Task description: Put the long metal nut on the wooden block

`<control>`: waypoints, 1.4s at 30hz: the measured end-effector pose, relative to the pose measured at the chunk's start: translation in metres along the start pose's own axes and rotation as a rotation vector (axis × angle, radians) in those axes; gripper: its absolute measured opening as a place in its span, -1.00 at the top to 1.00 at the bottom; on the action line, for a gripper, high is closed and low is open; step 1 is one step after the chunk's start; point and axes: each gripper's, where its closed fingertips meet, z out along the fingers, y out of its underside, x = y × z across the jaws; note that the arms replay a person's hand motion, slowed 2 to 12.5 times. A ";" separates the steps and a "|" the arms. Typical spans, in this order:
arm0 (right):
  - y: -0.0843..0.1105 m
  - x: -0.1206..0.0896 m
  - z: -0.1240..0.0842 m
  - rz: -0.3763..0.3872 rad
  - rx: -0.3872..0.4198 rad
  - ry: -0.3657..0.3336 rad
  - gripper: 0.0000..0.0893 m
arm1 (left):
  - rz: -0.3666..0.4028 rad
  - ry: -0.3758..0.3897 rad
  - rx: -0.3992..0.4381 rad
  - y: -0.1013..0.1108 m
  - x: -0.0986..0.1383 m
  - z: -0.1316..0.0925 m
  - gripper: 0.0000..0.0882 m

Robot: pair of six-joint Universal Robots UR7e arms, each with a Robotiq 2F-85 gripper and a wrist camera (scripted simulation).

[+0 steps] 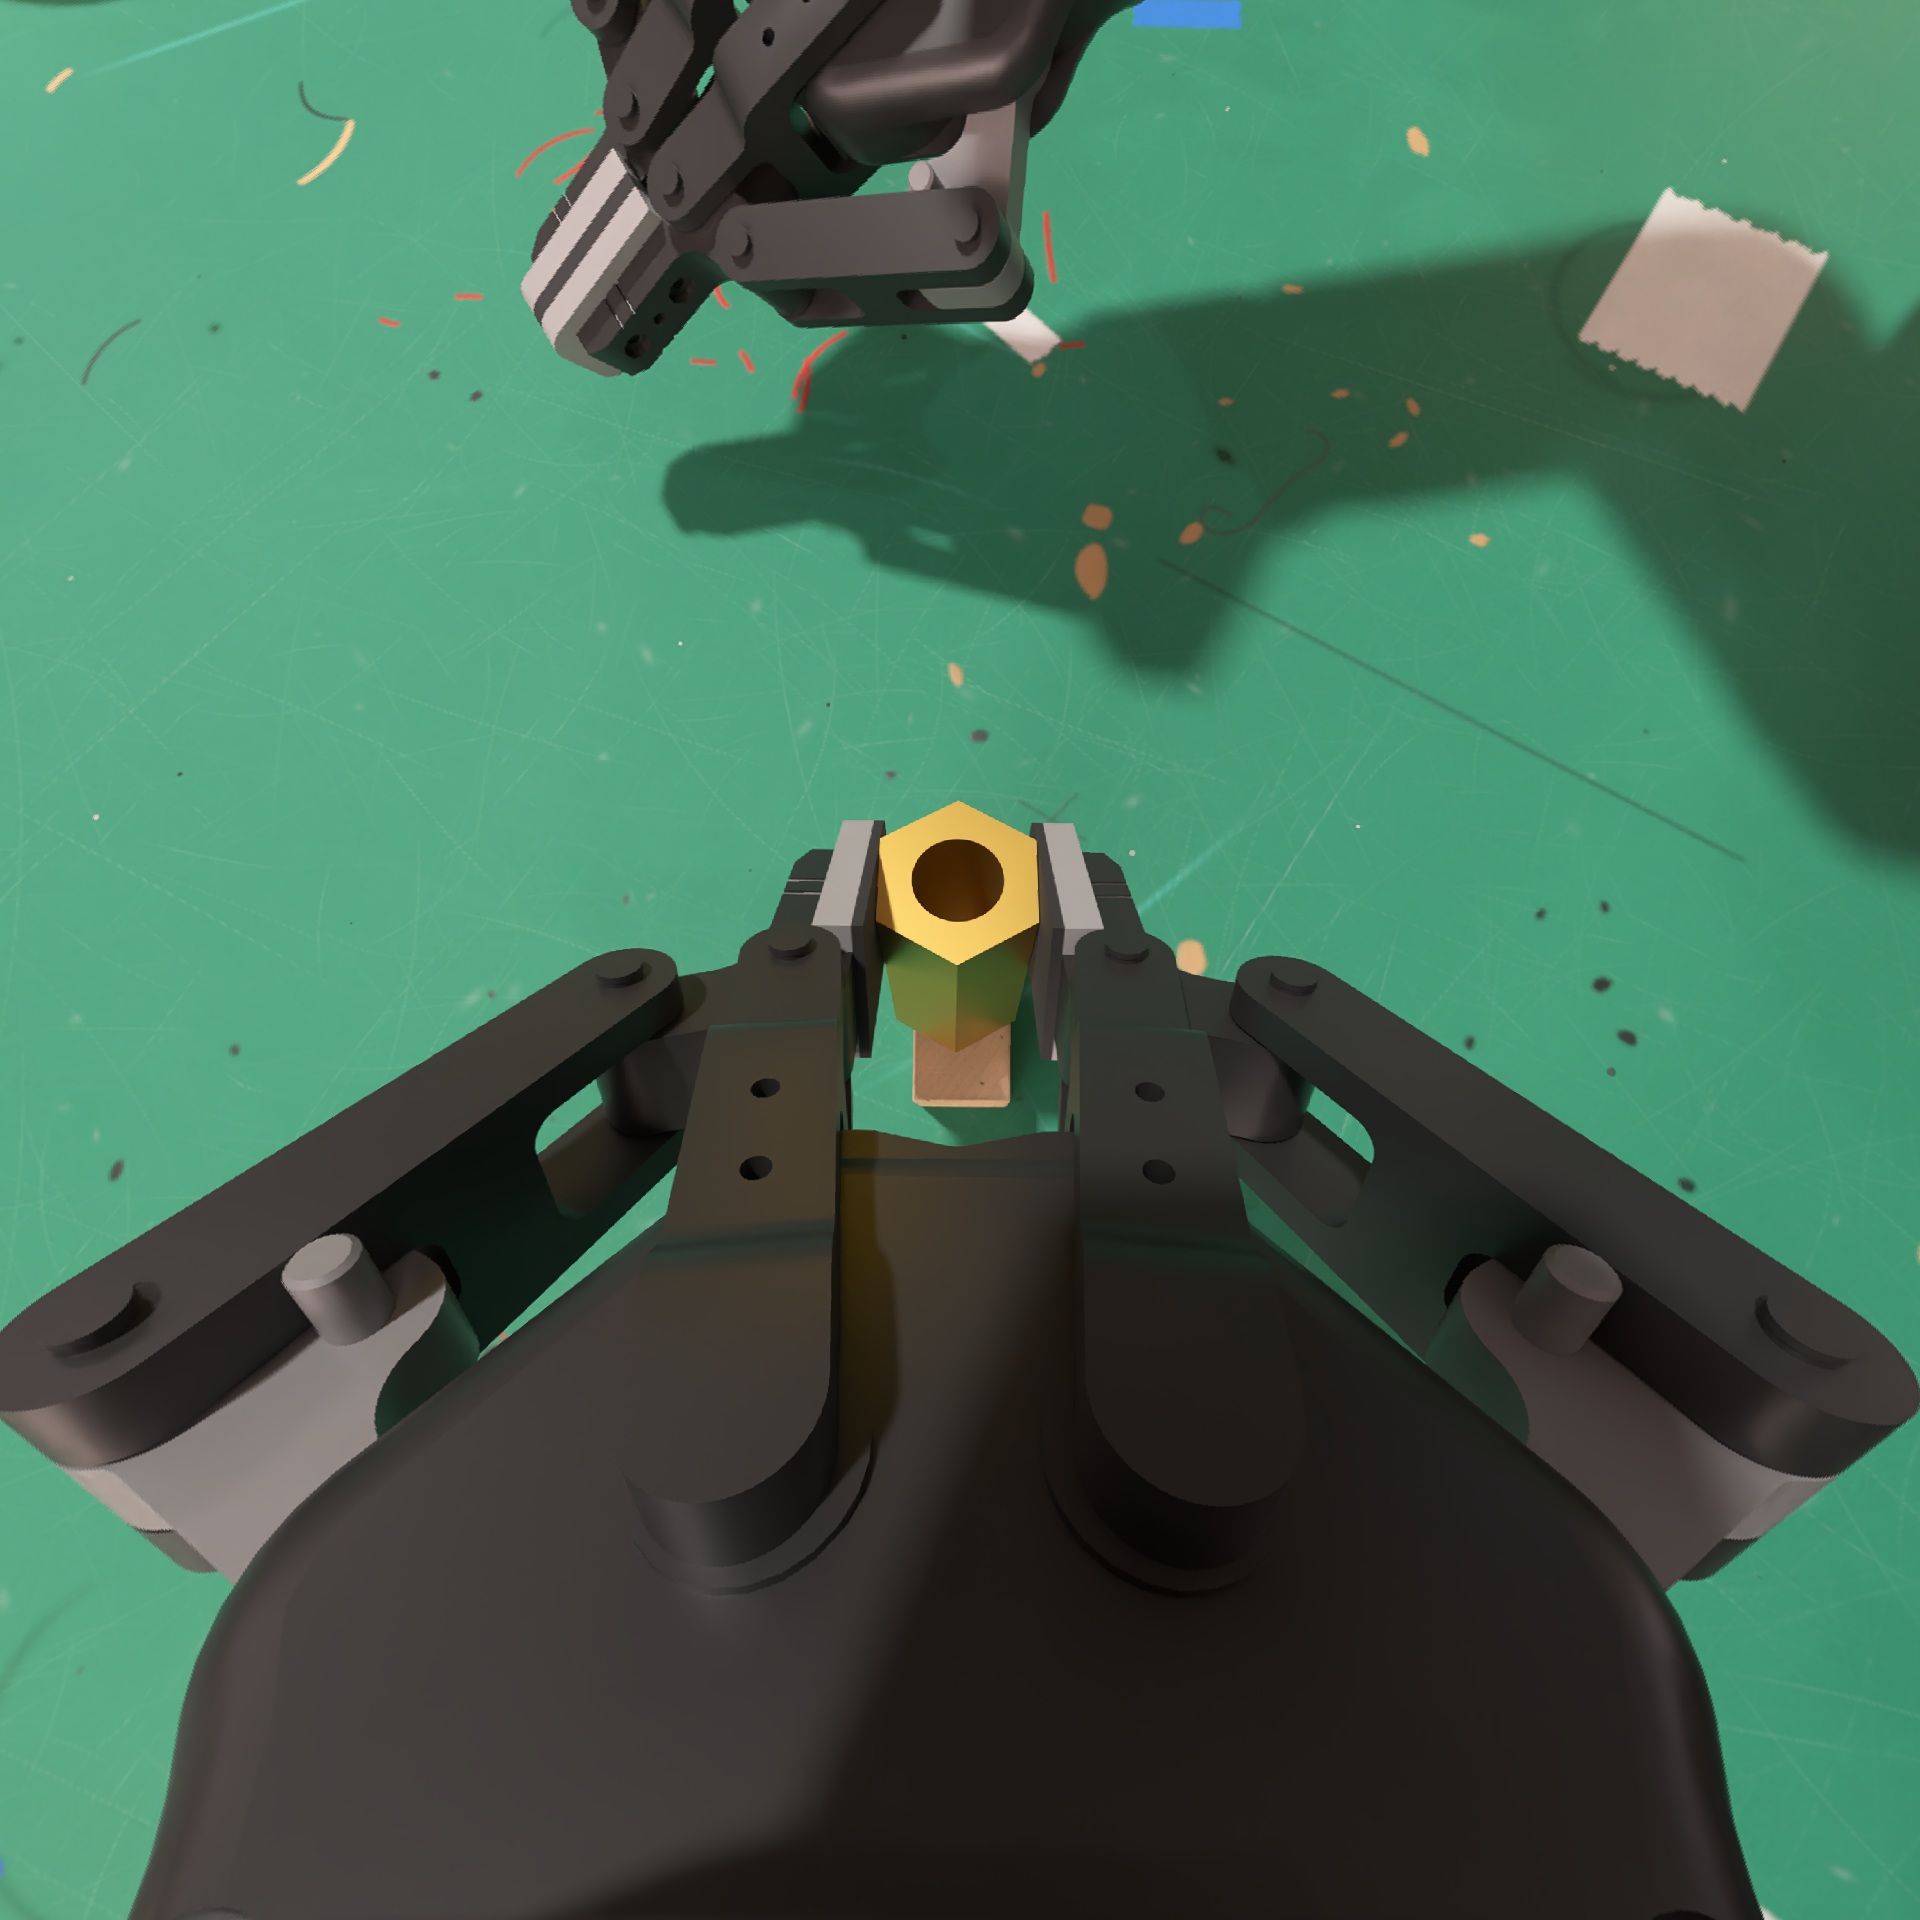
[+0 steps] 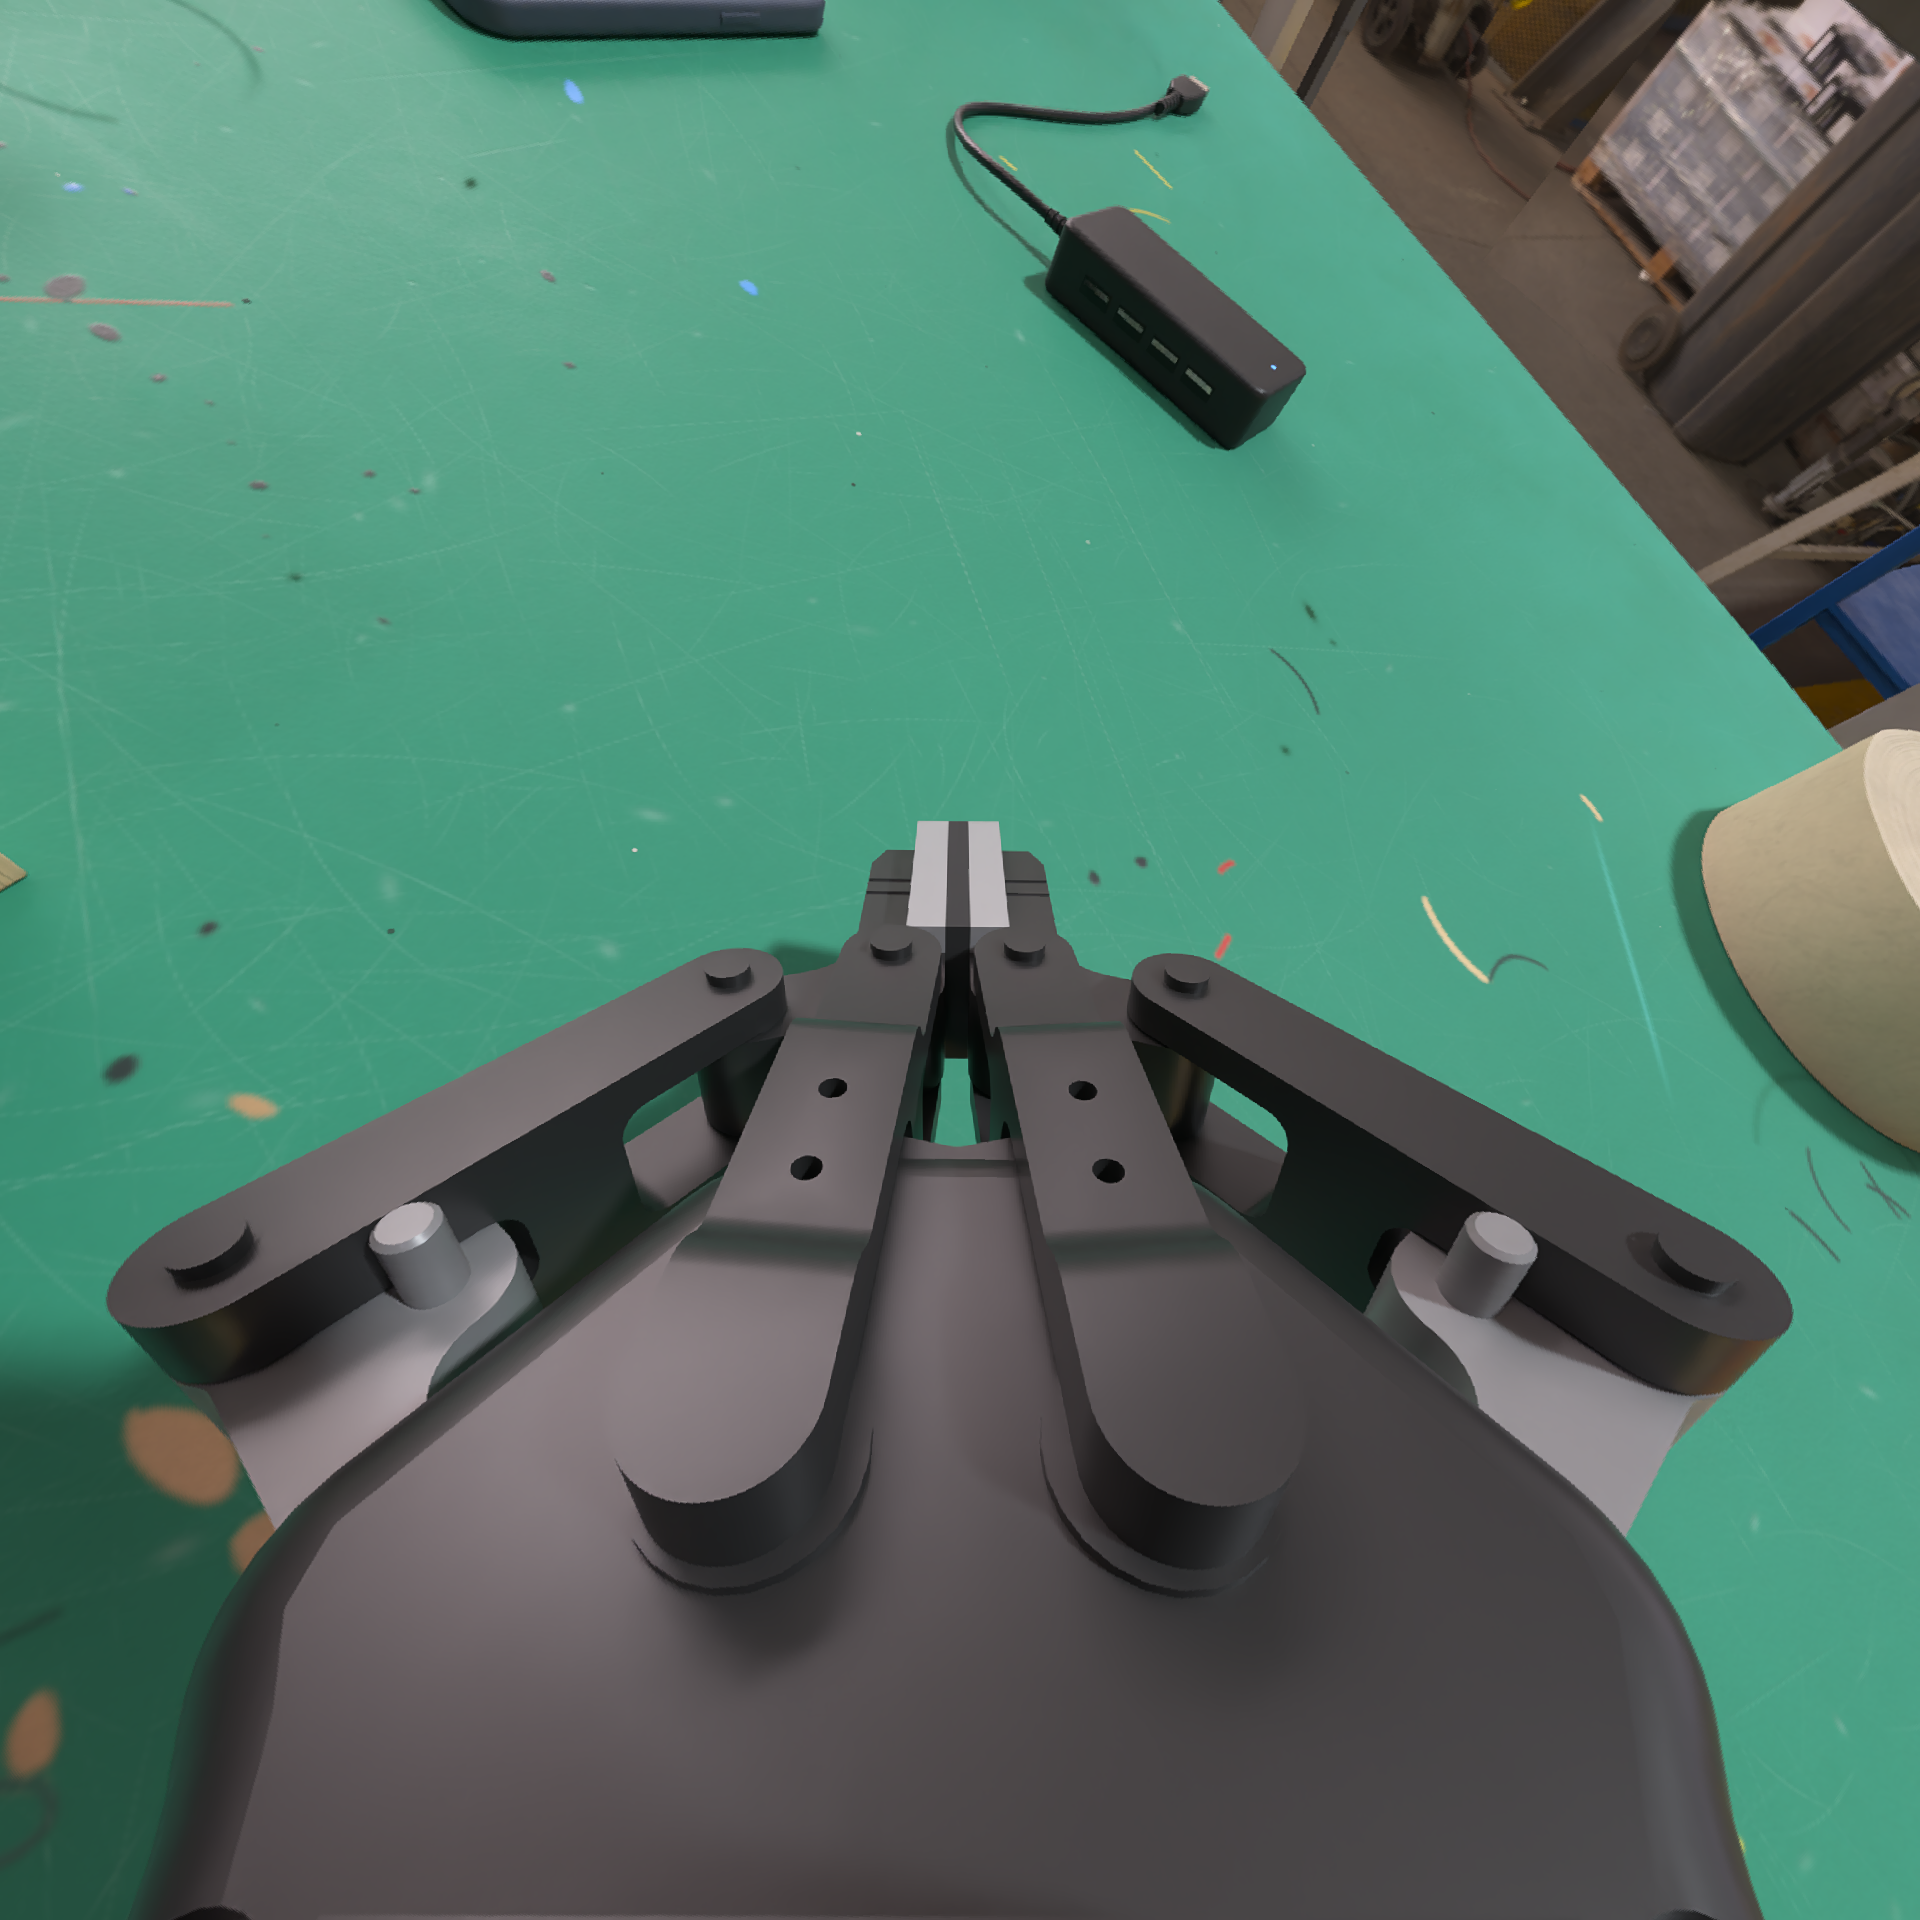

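Surface: green mat (image 2: 727, 540), scratched, flecked with shavings and specks; workshop clutter beyond its far edge.
Left gripper (image 1: 957, 883): clenched on the long metal nut (image 1: 957, 914), grey pads (image 1: 844, 878) pressed to opposite flats.
Nut: brass-coloured, hexagonal, upright, bore facing the left wrist camera, held between the fingertips.
Wooden block (image 1: 961, 1070): pale, seen under the nut's lower end between the fingers; contact between the two cannot be told.
Right gripper (image 2: 958, 873): pads pressed together, nothing between them; hangs above the mat, well apart from the nut.
Containers: no open container seen.
Outlying items: black hub (image 2: 1174, 322) with cable; beige tape roll (image 2: 1829, 935) at the right edge; white paper scrap (image 1: 1699, 301) beyond the left gripper.
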 end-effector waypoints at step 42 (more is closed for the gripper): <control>0.001 0.000 0.000 -0.002 -0.005 0.006 1.00 | -0.314 -0.261 0.156 0.017 -0.115 -0.003 -0.29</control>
